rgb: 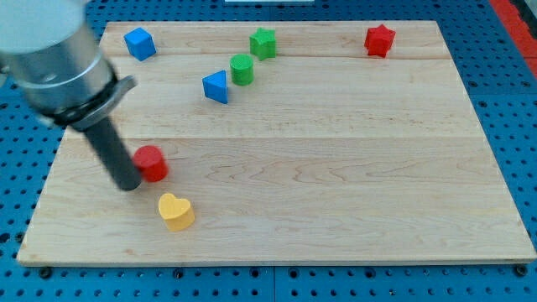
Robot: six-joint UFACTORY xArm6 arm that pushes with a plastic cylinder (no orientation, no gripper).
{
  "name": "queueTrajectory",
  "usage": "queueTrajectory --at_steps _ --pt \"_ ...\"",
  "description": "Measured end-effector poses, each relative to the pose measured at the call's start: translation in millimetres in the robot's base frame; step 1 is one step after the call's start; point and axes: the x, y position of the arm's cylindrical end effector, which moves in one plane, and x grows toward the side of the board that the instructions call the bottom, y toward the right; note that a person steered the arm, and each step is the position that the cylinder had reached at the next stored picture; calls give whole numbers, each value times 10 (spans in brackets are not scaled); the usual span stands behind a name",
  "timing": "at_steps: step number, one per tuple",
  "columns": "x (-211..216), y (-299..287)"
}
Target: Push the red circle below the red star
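The red circle [152, 163] lies at the view's left on the wooden board [336, 168]. The red star [379, 40] sits near the board's top right, far from the circle. My tip [128, 184] rests on the board just left of and slightly below the red circle, touching or nearly touching its left side. The dark rod rises up and to the left to the grey arm body at the view's top left corner.
A yellow heart [176, 211] lies just below and right of the red circle. A blue cube [140, 44] sits at top left. A blue triangle [216, 87], green circle [242, 69] and green star [263, 43] cluster at top centre.
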Motion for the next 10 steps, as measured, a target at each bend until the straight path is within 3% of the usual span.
queueTrajectory --at_steps 1,2,3,5,7,10 --pt "-286 456" --pt "-299 65" --pt "-351 630" --pt "-726 475" --pt "-806 2469" --pt "-1320 1627"
